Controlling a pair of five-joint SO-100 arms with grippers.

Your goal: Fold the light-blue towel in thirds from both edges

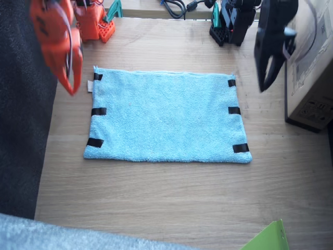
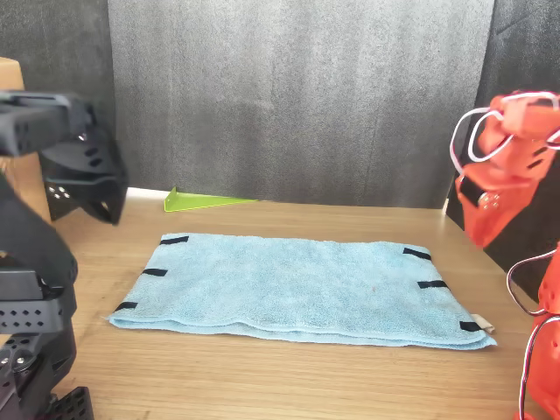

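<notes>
Right claw (image 1: 70,73), orange, hangs above the table (image 1: 171,203) at about 9 o'clock of the light-blue towel (image 1: 166,117), tips pointing down just outside the towel's taped short side; its fingers look nearly closed and hold nothing. Left claw (image 1: 268,67), black, hovers at about 3 o'clock, jaws parted in a narrow fork, likewise empty, just beyond the opposite taped edge (image 1: 235,110). The towel lies flat but already doubled at the table's centre, three black tape strips (image 1: 98,111) along each short side, no fold in thirds yet made. Judged best practice for the coming step: lower a claw onto one short edge near a corner strip, pinch the cloth only, lift low and carry it a third of the way across, keeping the edge parallel. Both arms are raised, wrists bent downward. A cardboard box (image 1: 312,73) stands at 3 o'clock beyond the left arm.
</notes>
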